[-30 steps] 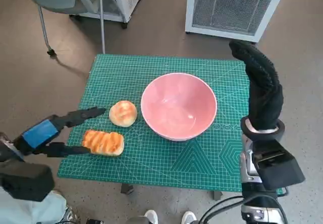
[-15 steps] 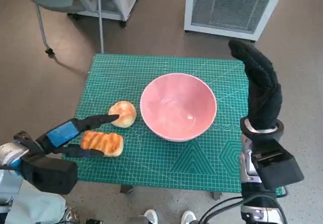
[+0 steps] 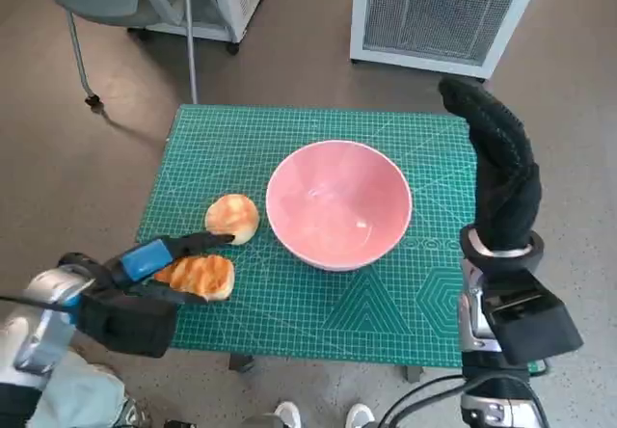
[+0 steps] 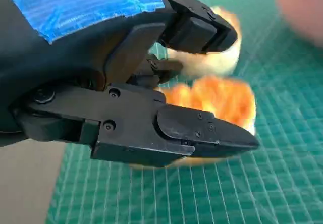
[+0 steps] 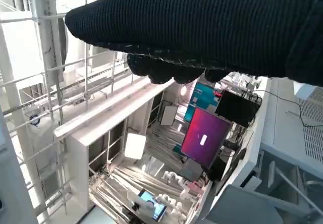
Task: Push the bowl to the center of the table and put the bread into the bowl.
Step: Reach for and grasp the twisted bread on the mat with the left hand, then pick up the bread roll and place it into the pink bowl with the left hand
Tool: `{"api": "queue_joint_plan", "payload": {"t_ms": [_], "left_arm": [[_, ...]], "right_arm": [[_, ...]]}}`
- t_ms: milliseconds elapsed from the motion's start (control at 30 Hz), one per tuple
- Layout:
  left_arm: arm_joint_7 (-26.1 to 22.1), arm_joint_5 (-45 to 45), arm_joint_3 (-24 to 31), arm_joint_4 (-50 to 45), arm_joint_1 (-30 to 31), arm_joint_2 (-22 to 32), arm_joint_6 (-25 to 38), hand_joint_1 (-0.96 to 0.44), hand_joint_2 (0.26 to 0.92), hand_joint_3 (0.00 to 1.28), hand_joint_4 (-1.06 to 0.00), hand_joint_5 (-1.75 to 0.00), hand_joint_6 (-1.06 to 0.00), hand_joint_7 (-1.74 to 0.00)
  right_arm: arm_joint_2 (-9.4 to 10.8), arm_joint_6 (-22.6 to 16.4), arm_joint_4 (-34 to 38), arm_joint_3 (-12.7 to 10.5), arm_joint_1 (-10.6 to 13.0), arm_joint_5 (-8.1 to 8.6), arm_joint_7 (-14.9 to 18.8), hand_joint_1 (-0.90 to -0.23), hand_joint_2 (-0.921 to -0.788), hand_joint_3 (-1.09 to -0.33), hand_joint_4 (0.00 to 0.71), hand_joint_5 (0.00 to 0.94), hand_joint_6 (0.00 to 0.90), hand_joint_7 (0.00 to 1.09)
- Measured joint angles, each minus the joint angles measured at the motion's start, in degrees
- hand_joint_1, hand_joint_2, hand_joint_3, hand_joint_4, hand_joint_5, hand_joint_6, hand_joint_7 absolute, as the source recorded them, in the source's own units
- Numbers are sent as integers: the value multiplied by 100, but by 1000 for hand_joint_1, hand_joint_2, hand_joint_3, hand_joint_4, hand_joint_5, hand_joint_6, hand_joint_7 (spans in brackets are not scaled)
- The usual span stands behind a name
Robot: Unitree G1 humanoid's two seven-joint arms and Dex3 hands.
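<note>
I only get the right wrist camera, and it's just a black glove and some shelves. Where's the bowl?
Observer: The pink bowl sits near the middle of the green mat, and it is empty.
Operator: Where's the bread then?
Observer: Two pieces lie on the mat beside the bowl, on the robot's left: a round bun and a striped loaf nearer the robot.
Operator: Is the other hand grabbing one?
Observer: Not yet, it seems. The left hand has its fingers spread to either side of the striped loaf. I cannot tell whether they touch it.
</note>
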Motion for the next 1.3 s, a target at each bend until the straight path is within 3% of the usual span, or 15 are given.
{"api": "queue_joint_plan", "payload": {"t_ms": [233, 333, 433, 467, 533, 600, 667, 733, 800, 900, 1000, 1133, 1300], "left_arm": [[-340, 190, -258, -38, -216, -40, 534, -110, 831, 11, -428, -76, -508, -83], [-360, 351, -383, -92, -268, -43, 682, -105, 841, 16, -534, -142, -565, -130], [-362, 441, -492, -77, -332, -43, 713, -100, 851, 22, -492, -622, -534, -367], [-360, 465, -515, -59, -353, -43, 721, -99, 852, 24, -482, -700, -518, -424], [-331, 539, -561, -6, -393, -42, 726, 122, 886, 99, -518, -1021, -470, -622], [-264, 604, -610, 68, -434, -42, 718, 261, 906, 138, -551, -1212, -446, -796], [-177, 651, -656, 162, -499, -42, 690, 133, 913, 162, -567, -1309, -463, -986], [-24, 731, -713, 294, -573, -40, 618, 68, 907, 186, -574, -1365, -487, -1069], [160, 841, -770, 414, -637, -36, 516, 28, 792, 413, -572, -1444, -492, -1176], [425, 949, -862, 576, -722, -15, 326, 9, 650, 679, -570, -1510, -481, -1320], [573, 1011, -923, 614, -741, 36, 115, 3, 587, 788, -579, -1485, -476, -1422], [581, 976, -917, 484, -680, 120, -73, 1, 625, 709, -604, -1386, -472, -1444], [526, 784, -756, 23, -413, 287, -241, 0, 773, 399, -664, -1209, -510, -1364]], "right_arm": [[6, 4, 0, -11, 0, 23, 0, -504, -921, -753, 244, 6, -1, 642], [6, 10, 0, -18, 0, 23, -1, -503, -921, -753, 244, 6, -1, 643], [6, 28, 0, -21, 0, 24, -2, -502, -921, -752, 244, 6, -1, 643], [7, 33, 0, -21, 0, 24, -2, -501, -921, -752, 244, 6, -1, 643], [7, 41, 0, -22, 0, 24, -2, -500, -921, -752, 244, 6, -1, 643], [10, 43, 0, -21, 0, 26, -2, -500, -921, -750, 244, 6, -1, 643], [21, 44, 0, -19, -1, 26, -2, -500, -921, -747, 244, 6, -1, 643], [29, 46, 1, -18, 0, 26, -2, -499, -921, -746, 244, 6, -1, 642], [30, 46, 1, -20, -1, 27, -2, -496, -921, -744, 243, 6, -1, 642], [31, 46, 1, -20, 0, 34, -2, -492, -921, -744, 243, 6, -1, 641], [30, 46, 3, -21, -1, 46, -2, -490, -921, -743, 243, 6, -1, 641], [31, 46, 9, -19, -2, 89, -1, -486, -921, -744, 243, 5, -1, 640], [30, 43, 31, -17, -7, 113, 0, -484, -921, -745, 243, 5, -1, 640]]}}
